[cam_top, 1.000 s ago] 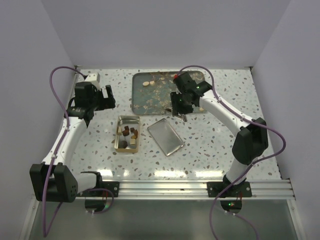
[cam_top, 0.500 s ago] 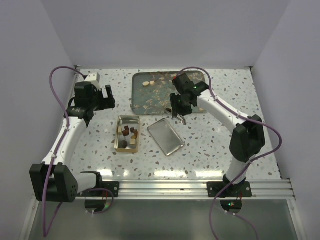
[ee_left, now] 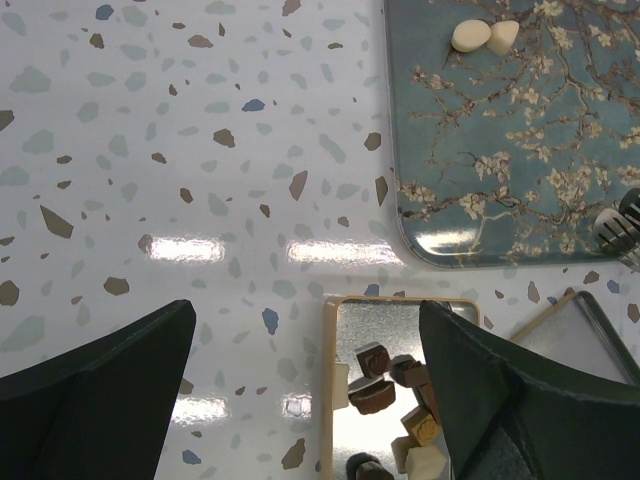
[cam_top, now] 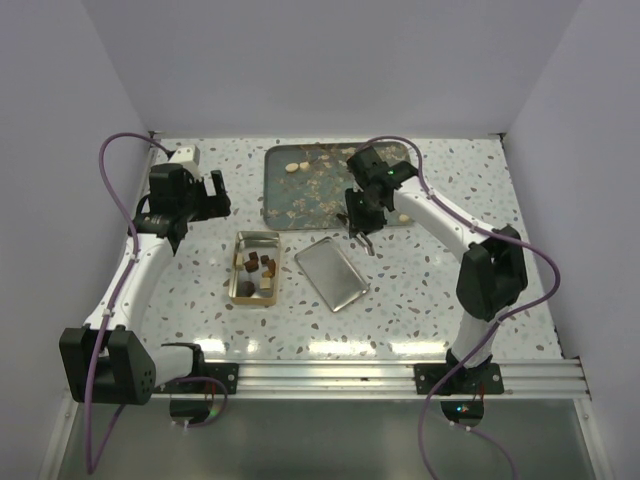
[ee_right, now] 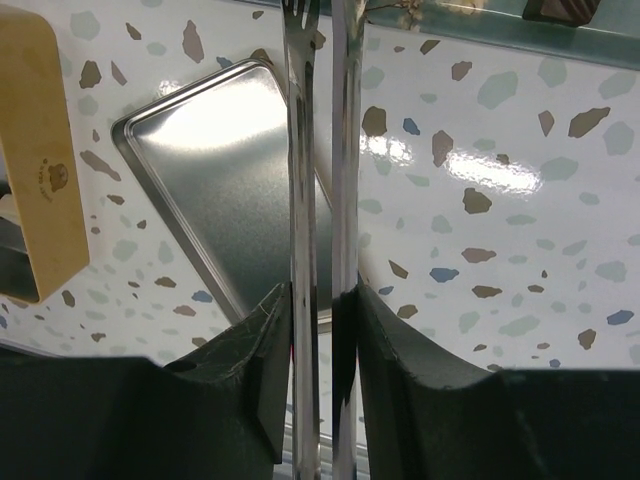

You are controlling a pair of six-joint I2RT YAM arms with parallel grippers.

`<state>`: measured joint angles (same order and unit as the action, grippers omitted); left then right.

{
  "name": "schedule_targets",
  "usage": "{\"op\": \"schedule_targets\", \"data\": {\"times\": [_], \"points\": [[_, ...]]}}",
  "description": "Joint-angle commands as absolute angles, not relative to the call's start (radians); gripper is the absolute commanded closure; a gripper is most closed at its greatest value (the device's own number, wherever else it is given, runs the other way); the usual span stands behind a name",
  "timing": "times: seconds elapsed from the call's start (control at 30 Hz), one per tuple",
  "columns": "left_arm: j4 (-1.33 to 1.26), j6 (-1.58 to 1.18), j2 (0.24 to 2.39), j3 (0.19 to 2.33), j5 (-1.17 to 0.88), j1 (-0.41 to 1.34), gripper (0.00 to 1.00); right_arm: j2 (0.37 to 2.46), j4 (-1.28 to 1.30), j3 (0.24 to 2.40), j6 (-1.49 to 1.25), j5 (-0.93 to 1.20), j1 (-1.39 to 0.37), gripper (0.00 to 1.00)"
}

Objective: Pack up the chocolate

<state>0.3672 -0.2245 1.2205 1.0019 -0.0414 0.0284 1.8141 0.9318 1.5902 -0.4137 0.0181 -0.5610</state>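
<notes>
The gold tin (cam_top: pixel 243 287) sits left of centre and holds several chocolate pieces (cam_top: pixel 258 266), brown and tan; they also show in the left wrist view (ee_left: pixel 375 385). Two cream chocolates (cam_top: pixel 296 167) lie on the teal tray (cam_top: pixel 335 190), and a dark one (ee_right: pixel 560 8) shows at the tray's edge. My right gripper (cam_top: pixel 362 212) is shut on metal tongs (ee_right: pixel 320 180), whose tips (ee_left: pixel 615 225) hang at the tray's front edge beside the lid. I see no piece in the tongs. My left gripper (cam_top: pixel 200 195) is open and empty, above the table just behind the tin.
The tin's silver lid (cam_top: pixel 332 273) lies flat, right of the tin and under the tongs (ee_right: pixel 220 160). The blossom-print tray stands at the back centre. White walls close in the back and both sides. A rail runs along the near edge.
The right arm's elbow has swung a little left and the wrist has turned slightly; the tongs stay near the tray's front edge. The left arm has not moved.
</notes>
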Motion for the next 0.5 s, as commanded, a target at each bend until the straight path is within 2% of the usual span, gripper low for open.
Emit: {"op": "schedule_targets", "data": {"times": [0.0, 0.3, 0.47], "points": [[0.337, -0.227, 1.197, 0.997, -0.048, 0.021, 0.00, 1.804, 0.963, 1.647, -0.423, 0.037, -0.551, 0.72], [0.337, -0.229, 1.193, 0.997, -0.048, 0.021, 0.00, 1.828, 1.061, 1.859, -0.379, 0.038, -0.537, 0.74], [0.341, -0.226, 1.192, 0.999, -0.046, 0.021, 0.00, 1.819, 1.065, 1.890, -0.379, 0.093, -0.540, 0.74]]}}
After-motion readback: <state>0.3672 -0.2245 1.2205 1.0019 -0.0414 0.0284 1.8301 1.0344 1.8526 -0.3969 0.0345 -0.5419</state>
